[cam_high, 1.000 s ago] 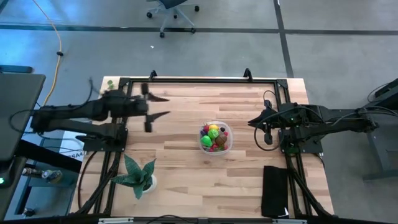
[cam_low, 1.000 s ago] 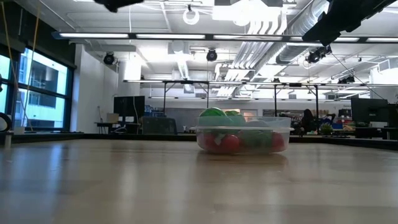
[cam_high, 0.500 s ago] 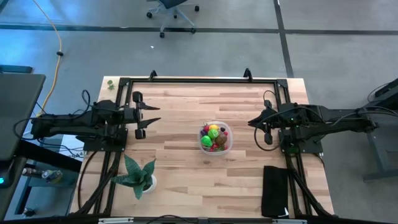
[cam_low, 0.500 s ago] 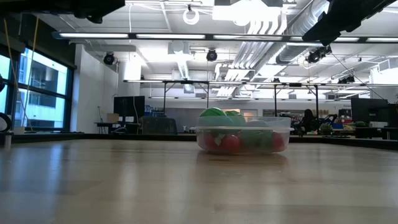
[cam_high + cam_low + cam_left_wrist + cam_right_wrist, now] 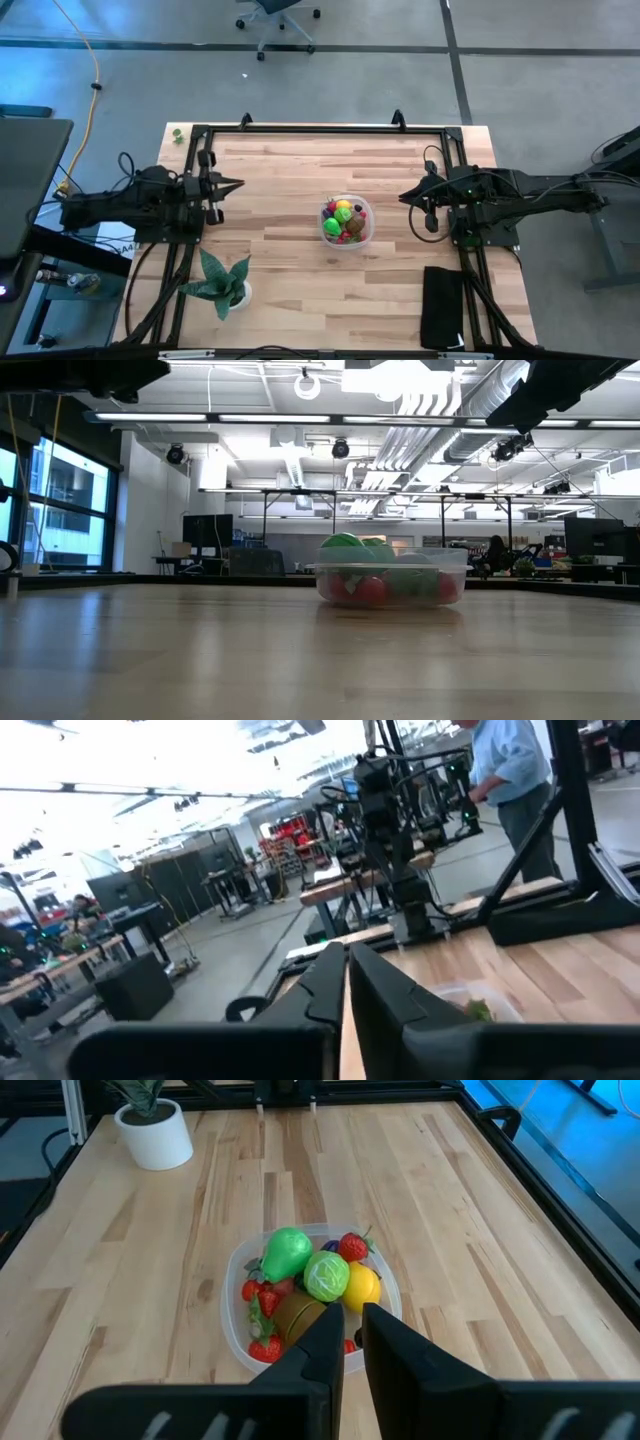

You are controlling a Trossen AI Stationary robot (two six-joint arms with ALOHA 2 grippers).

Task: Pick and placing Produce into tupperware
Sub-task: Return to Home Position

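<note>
The clear tupperware (image 5: 367,226) stands on the table a little right of the middle, also in the low view (image 5: 392,582). Inside it lies the produce (image 5: 310,1275), a heap of small red, green, yellow and brown pieces. My left gripper (image 5: 236,185) hovers shut near the table's left edge, pointing toward the tupperware, with nothing between its fingers (image 5: 347,952). My right gripper (image 5: 404,195) waits shut to the right of the tupperware, above the table; its fingers (image 5: 350,1315) point at the tupperware and touch nothing.
A potted plant (image 5: 222,283) in a white pot stands at the near left. A black pad (image 5: 442,305) lies at the near right. Black frame rails (image 5: 320,128) run along the table's edges. A person (image 5: 510,770) stands beyond the table in the left wrist view.
My left gripper has drawn back toward the table's left edge, turned at the wrist, and shut from wide open with nothing between its fingers. The tupperware and the produce have stayed where they were.
</note>
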